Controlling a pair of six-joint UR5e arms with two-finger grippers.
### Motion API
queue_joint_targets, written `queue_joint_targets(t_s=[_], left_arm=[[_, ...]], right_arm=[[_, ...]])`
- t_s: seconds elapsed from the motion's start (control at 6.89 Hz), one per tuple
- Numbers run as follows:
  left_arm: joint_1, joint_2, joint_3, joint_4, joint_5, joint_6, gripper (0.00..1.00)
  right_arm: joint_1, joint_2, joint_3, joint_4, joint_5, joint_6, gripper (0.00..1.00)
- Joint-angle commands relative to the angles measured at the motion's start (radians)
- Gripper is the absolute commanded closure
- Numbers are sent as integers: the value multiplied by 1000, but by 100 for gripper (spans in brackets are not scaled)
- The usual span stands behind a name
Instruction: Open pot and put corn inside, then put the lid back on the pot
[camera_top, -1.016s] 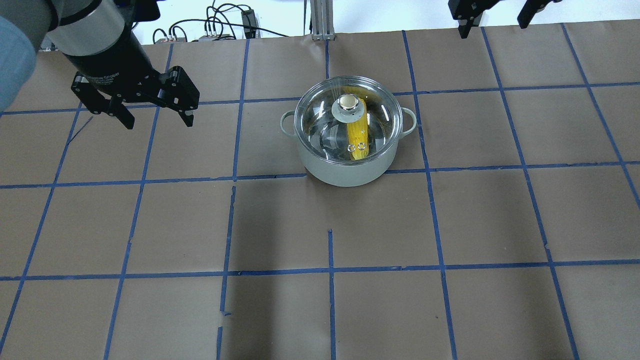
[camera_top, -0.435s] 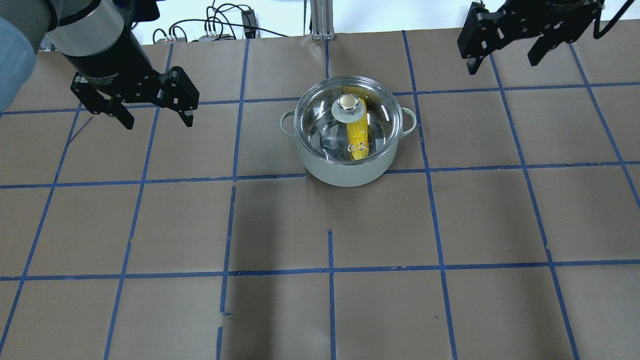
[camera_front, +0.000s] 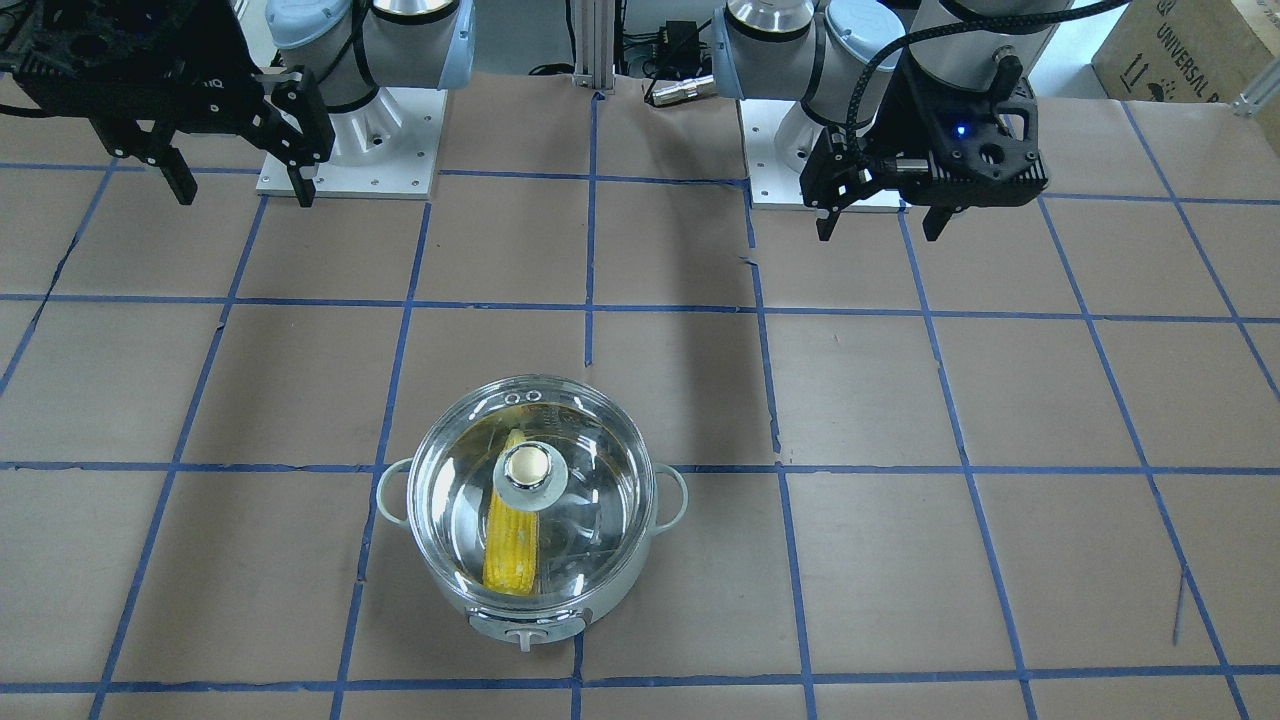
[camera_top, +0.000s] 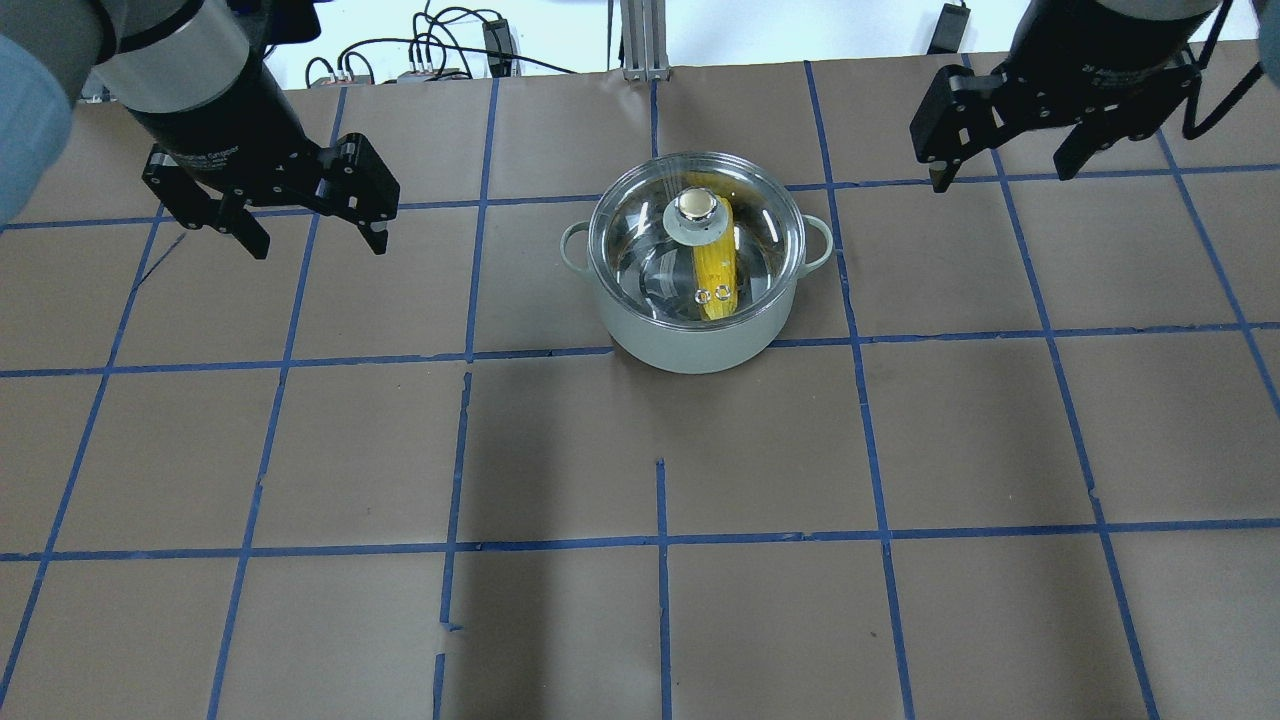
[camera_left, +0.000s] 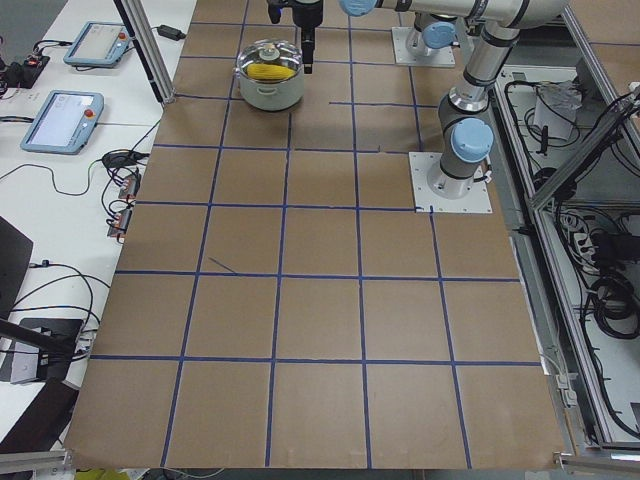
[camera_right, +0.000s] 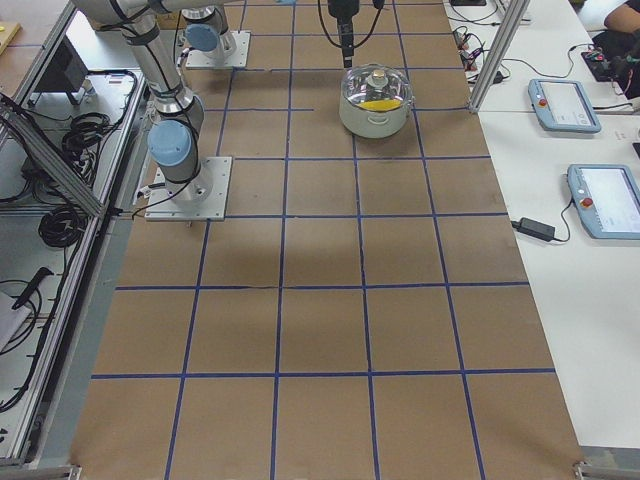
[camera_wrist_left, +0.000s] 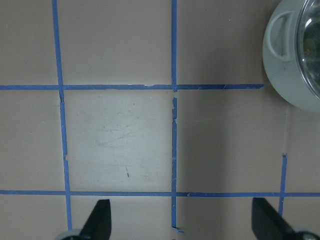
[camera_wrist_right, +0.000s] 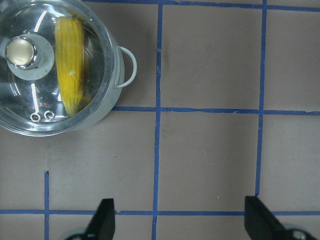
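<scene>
The pale grey pot (camera_top: 700, 345) stands at the table's middle back. The clear glass lid (camera_top: 640, 250) with its beige knob (camera_top: 696, 205) sits on the pot. The yellow corn (camera_top: 718, 268) lies inside, seen through the glass. My left gripper (camera_top: 318, 243) is open and empty, hovering well to the left of the pot. My right gripper (camera_top: 1000, 178) is open and empty, hovering to the right of the pot and a little behind it. In the right wrist view the lid (camera_wrist_right: 80, 115) and the corn (camera_wrist_right: 70, 65) are at the upper left. In the left wrist view the pot (camera_wrist_left: 285, 75) is at the upper right.
Brown paper with a blue tape grid (camera_top: 660, 540) covers the table. Cables (camera_top: 440, 50) and a metal post (camera_top: 640, 40) stand at the far edge. The arm bases (camera_front: 350, 140) are on the robot's side. Operator pendants (camera_right: 565, 105) lie beside the table.
My right gripper has moved in from the far right edge, now level with the pot's far side. The left gripper, pot, lid and corn have not moved.
</scene>
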Motion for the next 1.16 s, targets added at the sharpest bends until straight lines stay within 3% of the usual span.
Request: queue_joint_targets(t_s=[0.0, 0.15, 1.02], left_arm=[[0, 0, 0, 0, 0, 0, 0], [0, 0, -1, 0, -2, 0, 0], [0, 0, -1, 0, 0, 0, 0]], right_arm=[[2, 4, 53, -165, 0, -4, 7], [1, 55, 30, -170, -1, -4, 6], [1, 58, 42, -161, -3, -4, 4]])
